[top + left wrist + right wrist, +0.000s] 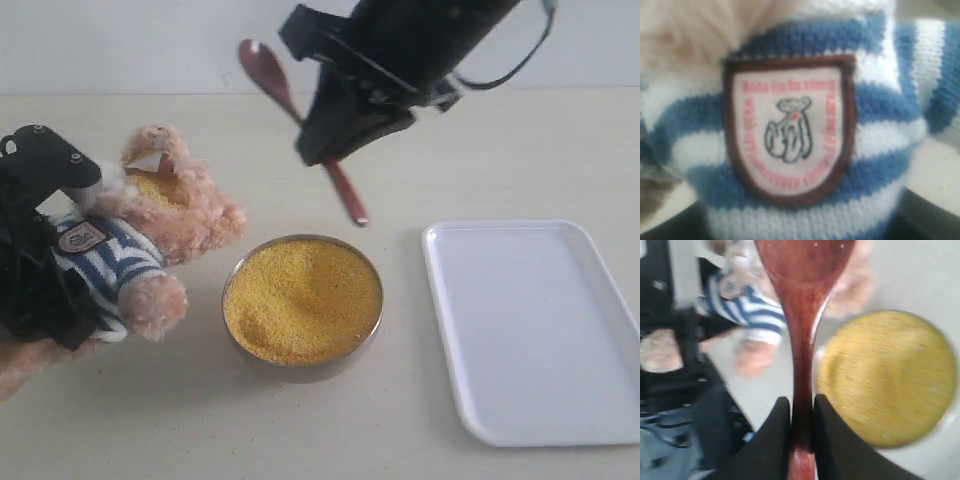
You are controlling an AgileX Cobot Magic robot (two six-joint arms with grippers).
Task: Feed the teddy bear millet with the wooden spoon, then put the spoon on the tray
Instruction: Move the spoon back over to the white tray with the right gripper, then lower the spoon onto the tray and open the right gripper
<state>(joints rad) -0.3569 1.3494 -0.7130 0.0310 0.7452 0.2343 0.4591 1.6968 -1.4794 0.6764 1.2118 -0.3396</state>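
Beige table [450,150]: millet [300,300] fills apparently metal bowl [305,371].

There was one teddy bear [170,215], one wooden spoon [266,72], one metal bowl [300,372] with one heap of millet [300,300], one tray [540,330], and two tools: the left tool [60,238] and the right tool [330,150].

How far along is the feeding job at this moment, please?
Done, it seems: yellow millet sits on the bear's muzzle, with the left gripper around its body. In hand: the right gripper clamps the spoon, raised off the table near the bowl. Left: laying the spoon on the tray, not yet done.
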